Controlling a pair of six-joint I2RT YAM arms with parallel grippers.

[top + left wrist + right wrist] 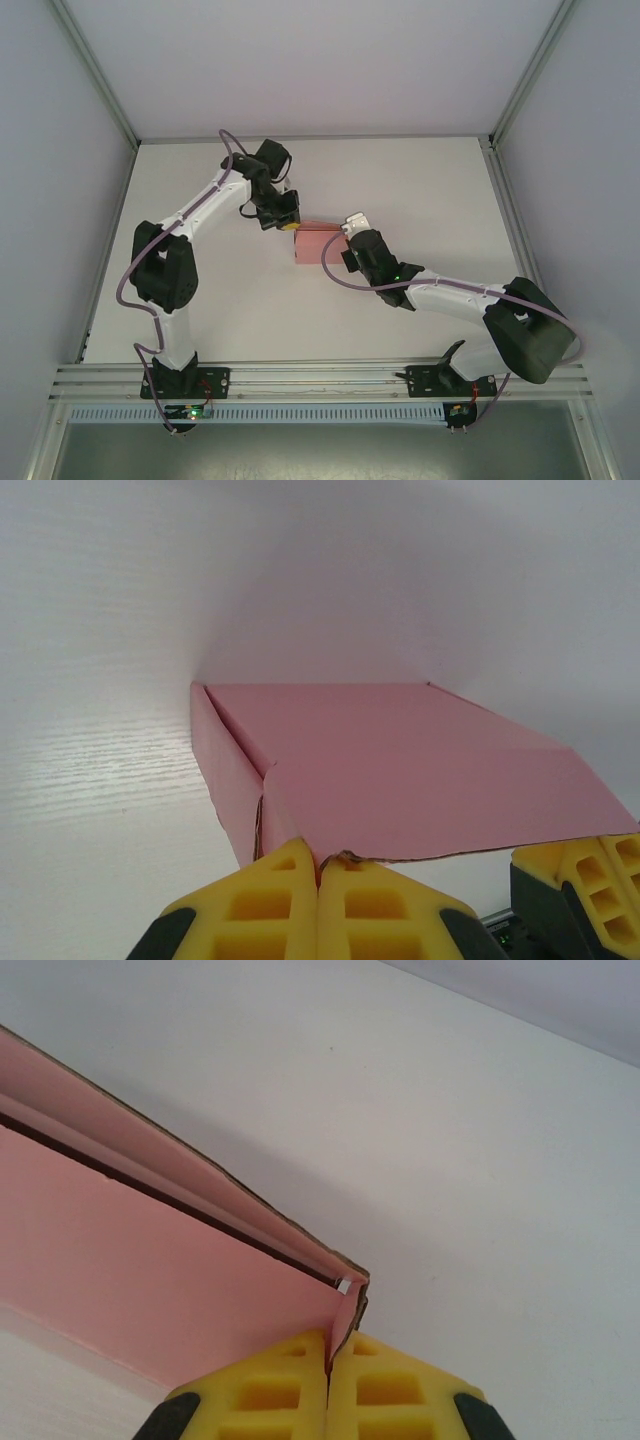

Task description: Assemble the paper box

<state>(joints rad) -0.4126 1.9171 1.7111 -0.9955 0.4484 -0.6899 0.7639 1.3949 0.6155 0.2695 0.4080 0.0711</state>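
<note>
Two pinches hold the paper box (315, 245): left hand (319, 872) and right hand (328, 1352) each clamp a corner edge; light, flimsy card, probably crease-prone.

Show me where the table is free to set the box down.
Free: the table behind the box, and the wide near strip in front of it. Crowded: the middle, where left claw and right claw both pinch the box.

a small pink folded paper box (315, 245) is pictured resting near the middle of a white, faintly grained rectangular table (430, 190).
</note>
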